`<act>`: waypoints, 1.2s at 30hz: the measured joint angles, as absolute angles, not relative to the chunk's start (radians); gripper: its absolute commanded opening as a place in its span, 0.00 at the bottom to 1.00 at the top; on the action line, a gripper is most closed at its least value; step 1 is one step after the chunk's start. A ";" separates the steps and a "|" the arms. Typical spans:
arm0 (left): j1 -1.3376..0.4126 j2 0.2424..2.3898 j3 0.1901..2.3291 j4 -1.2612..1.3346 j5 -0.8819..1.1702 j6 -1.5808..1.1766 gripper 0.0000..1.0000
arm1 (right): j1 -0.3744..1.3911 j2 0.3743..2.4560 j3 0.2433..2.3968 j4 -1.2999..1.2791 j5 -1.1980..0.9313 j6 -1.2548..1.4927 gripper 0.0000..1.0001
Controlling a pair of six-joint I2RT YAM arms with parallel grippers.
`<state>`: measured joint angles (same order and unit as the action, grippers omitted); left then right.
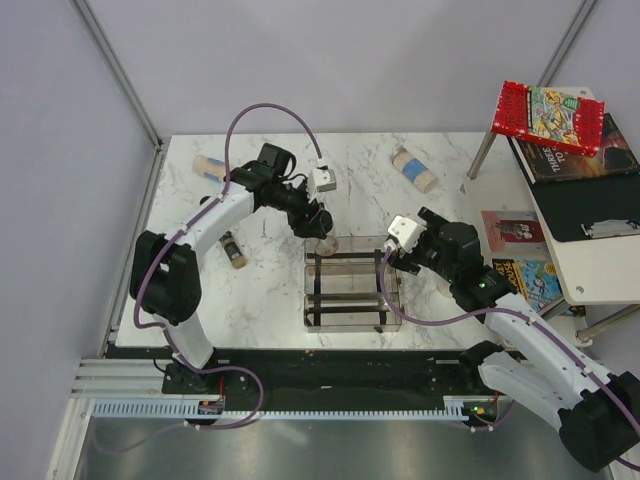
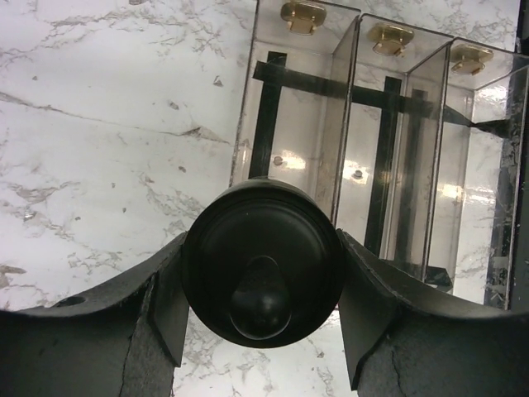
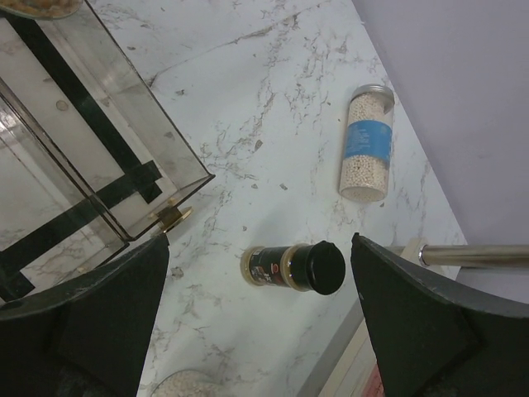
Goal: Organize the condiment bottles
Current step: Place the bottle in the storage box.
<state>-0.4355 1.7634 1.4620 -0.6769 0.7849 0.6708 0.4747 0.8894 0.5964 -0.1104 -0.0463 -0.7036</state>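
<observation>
The left gripper (image 1: 318, 225) has its jaws closed on a wide clear jar with black lid (image 2: 263, 285), held at the far left corner of the clear three-compartment rack with black bars (image 1: 352, 285). Whether the jar touches the white marbled tabletop (image 1: 260, 300) cannot be determined.

The right gripper (image 3: 258, 240) is at the rack's right side, jaws fully apart and holding nothing. Beneath them, a slim brown spice bottle with dark cap (image 3: 293, 267) lies on its side near the rack's corner.

A beige-filled, blue-labelled, silver-capped bottle (image 3: 366, 155) lies beyond the rack's far right corner. A second beige-filled bottle (image 1: 210, 168) lies well off the rack's far left. A second brown spice bottle (image 1: 233, 250) lies left of the rack.
</observation>
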 measured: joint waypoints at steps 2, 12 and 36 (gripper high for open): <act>-0.445 1.756 1.445 -0.668 0.786 0.667 0.02 | 0.474 0.889 0.596 -0.110 -0.044 -0.703 0.98; -0.465 1.753 1.285 -0.569 0.689 0.656 0.10 | 0.471 0.891 0.596 -0.097 -0.023 -0.698 0.98; -0.478 1.626 1.230 -0.480 0.635 0.605 1.00 | 0.422 0.982 0.778 -0.228 0.119 -0.596 0.98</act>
<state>-0.4782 1.6257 1.2304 -0.4805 0.6350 0.6052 0.4217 0.9825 0.7780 -0.2279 0.1188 -0.5964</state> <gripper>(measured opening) 0.993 0.982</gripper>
